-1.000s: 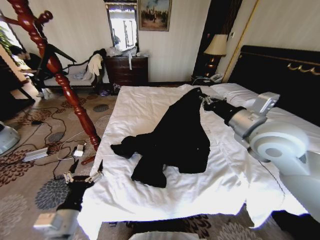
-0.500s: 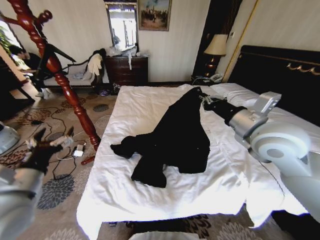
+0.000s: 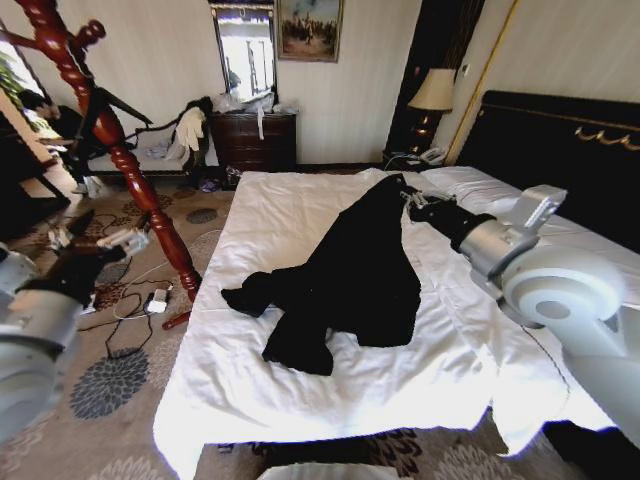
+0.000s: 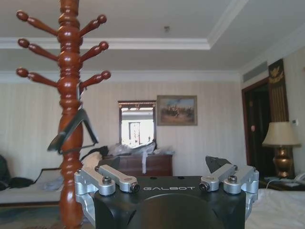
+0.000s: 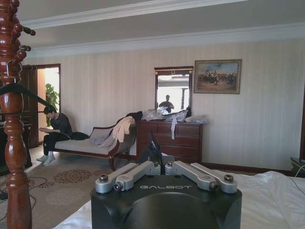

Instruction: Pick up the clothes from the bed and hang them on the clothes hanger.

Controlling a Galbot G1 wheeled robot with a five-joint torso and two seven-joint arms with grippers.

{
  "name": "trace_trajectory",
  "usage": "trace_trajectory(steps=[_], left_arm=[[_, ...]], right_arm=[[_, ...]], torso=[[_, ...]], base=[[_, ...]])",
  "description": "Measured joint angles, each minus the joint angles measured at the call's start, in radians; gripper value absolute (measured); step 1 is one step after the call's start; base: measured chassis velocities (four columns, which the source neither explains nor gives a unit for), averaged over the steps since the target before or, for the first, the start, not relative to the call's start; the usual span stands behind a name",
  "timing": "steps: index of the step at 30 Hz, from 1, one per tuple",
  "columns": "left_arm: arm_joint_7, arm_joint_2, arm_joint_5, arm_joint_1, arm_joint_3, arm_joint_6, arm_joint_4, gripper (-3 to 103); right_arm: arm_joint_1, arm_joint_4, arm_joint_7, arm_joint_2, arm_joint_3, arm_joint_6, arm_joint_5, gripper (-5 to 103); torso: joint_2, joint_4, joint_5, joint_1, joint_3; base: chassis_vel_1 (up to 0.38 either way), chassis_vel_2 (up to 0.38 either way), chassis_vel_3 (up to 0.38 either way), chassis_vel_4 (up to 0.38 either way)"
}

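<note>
Currently the clothes are being left spread on the bed, their collar being pinched by the narrowed right claw, while the left claw is being held wide beside the clothes hanger

The right hand fills the lower middle, its black body marked GALBOT, its silver links folded inward and its fingers pressed together on a peak of black fabric, the clothes. White bedding of the bed spreads beneath and beside it. The red-brown clothes hanger stands at the frame's edge on patterned carpet. Behind stand a dark dresser, a mirror and a framed painting.
</note>
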Motion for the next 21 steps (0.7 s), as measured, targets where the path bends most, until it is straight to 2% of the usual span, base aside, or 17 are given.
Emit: trace_trajectory(steps=[4,8,10,18,21], left_arm=[[-0.027,0.045,-0.059,-0.083,0.034,0.008,0.004,103],[-0.055,0.095,-0.097,-0.195,0.108,0.020,0.063,99],[-0.059,0.104,-0.105,-0.217,0.123,0.022,0.076,99],[-0.076,0.176,-0.158,-0.459,0.304,0.042,0.183,99],[-0.076,0.192,-0.174,-0.496,0.322,0.046,0.208,99]], right_arm=[[-0.002,-0.003,0.006,-0.005,0.001,0.001,0.004,0],[-0.030,0.000,0.013,-0.009,0.015,0.001,0.007,0],[-0.036,0.001,0.014,-0.010,0.018,0.001,0.006,0],[-0.046,0.003,0.022,-0.015,0.028,0.001,0.008,0],[-0.044,0.002,0.022,-0.015,0.028,0.001,0.009,0]], torso=[[0.000,-0.0001,0.0001,0.000,0.000],[0.000,-0.0001,-0.0002,0.000,0.000],[0.000,-0.0001,-0.0001,0.000,0.000],[0.000,-0.0002,0.0000,0.000,0.000],[0.000,-0.0001,0.0001,0.000,0.000]], base=[[0.000,0.000,0.000,0.000],[0.000,0.000,0.000,0.000],[0.000,0.000,0.000,0.000],[0.000,0.000,0.000,0.000],[0.000,0.000,0.000,0.000]])
